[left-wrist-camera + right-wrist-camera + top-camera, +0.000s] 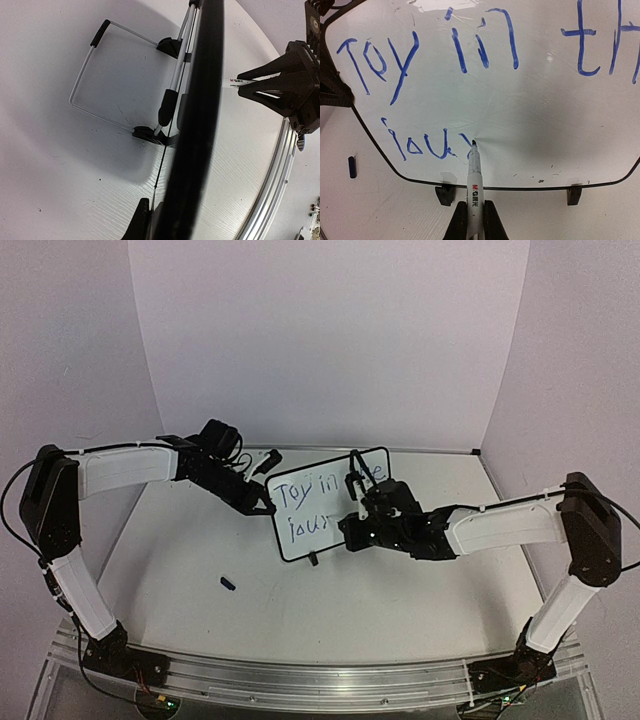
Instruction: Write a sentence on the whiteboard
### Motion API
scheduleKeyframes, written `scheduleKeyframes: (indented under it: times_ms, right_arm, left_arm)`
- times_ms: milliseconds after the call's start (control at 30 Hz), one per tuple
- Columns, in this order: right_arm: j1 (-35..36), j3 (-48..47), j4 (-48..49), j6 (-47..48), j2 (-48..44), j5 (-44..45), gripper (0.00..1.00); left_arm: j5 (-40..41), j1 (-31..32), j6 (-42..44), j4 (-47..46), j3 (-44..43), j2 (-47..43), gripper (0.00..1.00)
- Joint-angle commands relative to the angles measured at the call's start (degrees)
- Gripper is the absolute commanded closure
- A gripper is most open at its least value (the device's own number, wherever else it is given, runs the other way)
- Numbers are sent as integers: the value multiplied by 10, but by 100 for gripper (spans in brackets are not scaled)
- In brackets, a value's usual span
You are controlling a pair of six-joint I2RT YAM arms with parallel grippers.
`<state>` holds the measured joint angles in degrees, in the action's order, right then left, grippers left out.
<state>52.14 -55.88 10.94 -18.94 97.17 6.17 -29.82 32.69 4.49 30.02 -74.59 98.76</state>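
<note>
The whiteboard (322, 508) stands tilted at mid-table on two small black feet. My left gripper (263, 502) is shut on its left edge; in the left wrist view that edge (200, 125) runs as a dark blurred band from my gripper (150, 212). My right gripper (474, 206) is shut on a white marker (473, 180), whose tip touches the board (535, 115) at the end of the lower line. The sentence (459, 52) is in blue: "Toy in th" above, "jour" below. In the top view the sentence (300, 492) is partly hidden by my right gripper (358, 527).
A small dark blue marker cap (228, 583) lies on the table in front of the board, to its left, and shows as the cap (352, 167) in the right wrist view. A wire stand (82, 85) props the board from behind. White walls enclose the table.
</note>
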Motion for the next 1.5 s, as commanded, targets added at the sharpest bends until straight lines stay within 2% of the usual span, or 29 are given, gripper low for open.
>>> scheduleKeyframes:
  times_ms: [0,633,967,1467]
  right_arm:
    - [-3,-19,7,-2,1,14,100]
    - [-8,-16,3,-25,1,44,100]
    - [-8,-28,6,-3,14,2,100]
    - [-8,-9,5,-24,30,-5,100]
  left_arm:
    - [33,6,3,21,-7,17,100]
    - [33,6,3,21,-7,17,100]
    - [34,6,3,21,-7,18,100]
    - [33,6,3,22,-8,20,100]
